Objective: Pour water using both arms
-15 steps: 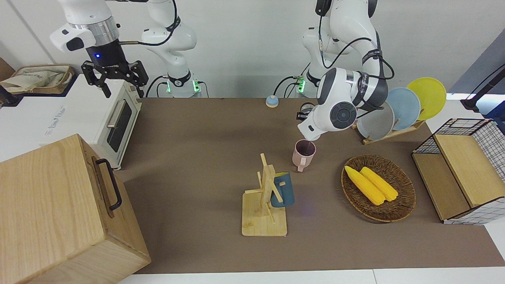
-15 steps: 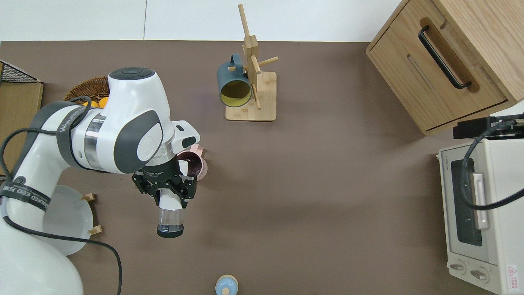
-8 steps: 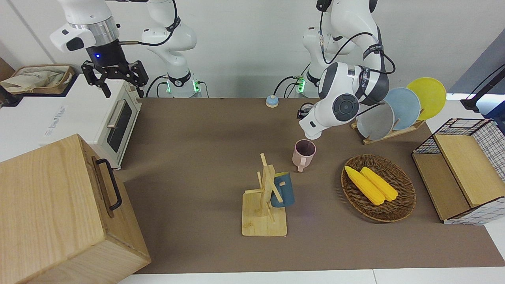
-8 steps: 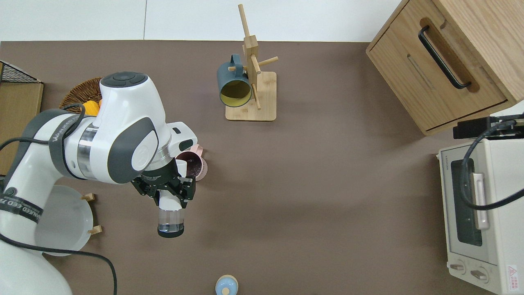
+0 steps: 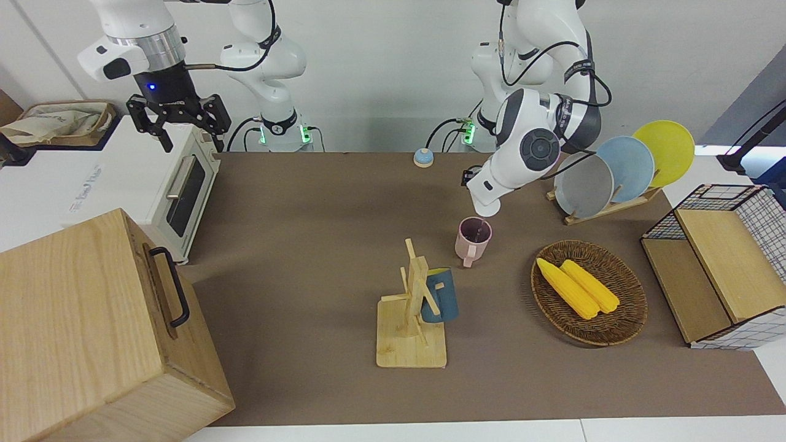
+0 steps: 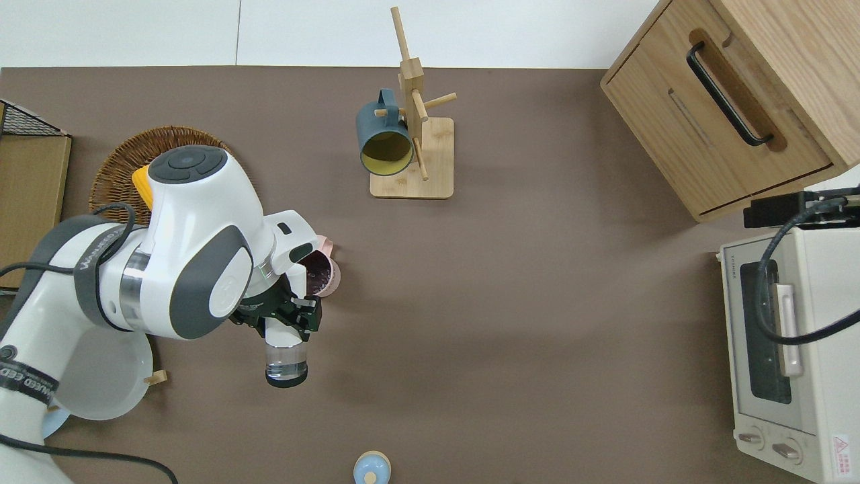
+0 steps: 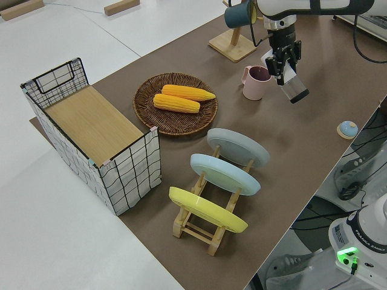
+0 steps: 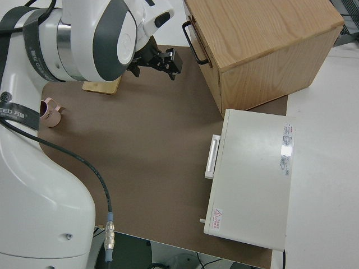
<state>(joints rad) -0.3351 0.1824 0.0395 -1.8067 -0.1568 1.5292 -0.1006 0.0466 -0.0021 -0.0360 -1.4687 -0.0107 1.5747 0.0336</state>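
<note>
careful, your left gripper clamps a tilted white-and-clear bottle over the table beside the pink mug; misaim and water spills. right gripper parked, fingers spread.

bright, even light | soft shadows | sharp focus | no glare

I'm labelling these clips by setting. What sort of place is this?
Probably a robotics lab staged as a kitchen: a toaster oven, a plate rack and a mug tree on a brown table, between two robot arms.
</note>
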